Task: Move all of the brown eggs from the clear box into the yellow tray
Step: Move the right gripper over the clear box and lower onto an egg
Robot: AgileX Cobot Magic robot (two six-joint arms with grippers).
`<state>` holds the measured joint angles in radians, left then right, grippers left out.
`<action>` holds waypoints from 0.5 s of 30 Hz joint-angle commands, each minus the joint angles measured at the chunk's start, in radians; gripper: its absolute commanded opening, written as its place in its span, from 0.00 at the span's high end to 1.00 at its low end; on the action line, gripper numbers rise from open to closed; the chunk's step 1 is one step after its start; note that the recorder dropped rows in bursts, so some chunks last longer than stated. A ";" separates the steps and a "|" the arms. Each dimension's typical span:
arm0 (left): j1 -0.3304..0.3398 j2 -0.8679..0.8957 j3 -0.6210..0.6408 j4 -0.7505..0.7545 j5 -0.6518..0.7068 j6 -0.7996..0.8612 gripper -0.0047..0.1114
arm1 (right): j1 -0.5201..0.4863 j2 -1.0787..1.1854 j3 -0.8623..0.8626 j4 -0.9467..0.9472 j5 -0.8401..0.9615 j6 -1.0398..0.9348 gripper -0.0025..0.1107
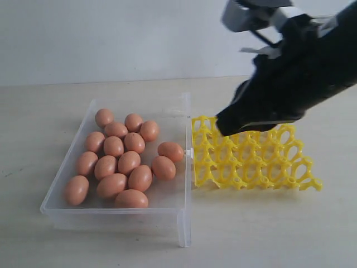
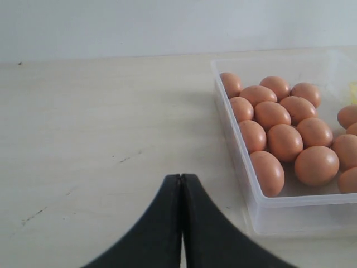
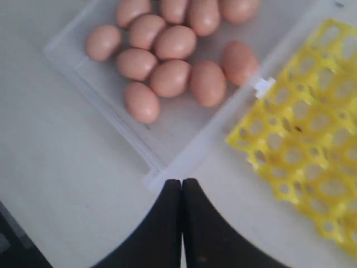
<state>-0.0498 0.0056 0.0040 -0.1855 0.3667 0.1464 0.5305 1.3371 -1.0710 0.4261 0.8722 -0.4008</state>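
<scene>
Only the ext. view takes in the whole layout: clear box [image 1: 184,223] on a pale table [image 1: 268,234], eggs [image 1: 129,162] bunched inside it, yellow tray [image 1: 254,167] just beside the box's long side on that view's right, black R arm [image 1: 301,72] hanging over the tray's far part; only the L wrist view shows the L gripper [image 2: 181,184], two curved black fingers pressed together w/ nothing between, above faintly scuffed table, box near; the R wrist view gives the R gripper [image 3: 182,187], fingers likewise together and holding nothing, a box corner close by the tips, plus the small white clasp [image 3: 262,86] on the box rim, jutting toward the tray; eggs are smooth, matte, orange-brown ovals, all those seen lying in the box; box is thin see-through plastic w/ low walls; tray is openwork plastic, round cups w/ raised points.
</scene>
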 commanded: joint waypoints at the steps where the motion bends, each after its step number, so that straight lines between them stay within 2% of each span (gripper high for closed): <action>1: 0.001 -0.006 -0.004 -0.001 -0.010 -0.001 0.96 | 0.190 0.087 -0.108 -0.072 -0.036 0.058 0.90; 4: 0.001 -0.006 -0.004 -0.001 -0.010 -0.001 0.96 | 0.285 0.181 -0.233 -0.189 -0.018 0.123 0.75; 7: 0.001 -0.006 -0.004 -0.001 -0.010 -0.001 0.96 | 0.316 0.290 -0.367 -0.280 0.034 0.165 0.57; 9: 0.001 -0.006 -0.004 -0.001 -0.010 -0.001 0.96 | 0.323 0.372 -0.451 -0.326 0.075 0.198 0.48; 12: 0.001 -0.006 -0.004 -0.001 -0.010 -0.001 0.96 | 0.325 0.513 -0.581 -0.347 0.135 0.203 0.49; 15: 0.001 -0.006 -0.004 -0.001 -0.010 -0.001 0.96 | 0.325 0.641 -0.720 -0.355 0.194 0.196 0.58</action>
<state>-0.0498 0.0056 0.0040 -0.1855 0.3667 0.1464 0.8521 1.8720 -1.6765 0.0907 1.0097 -0.2061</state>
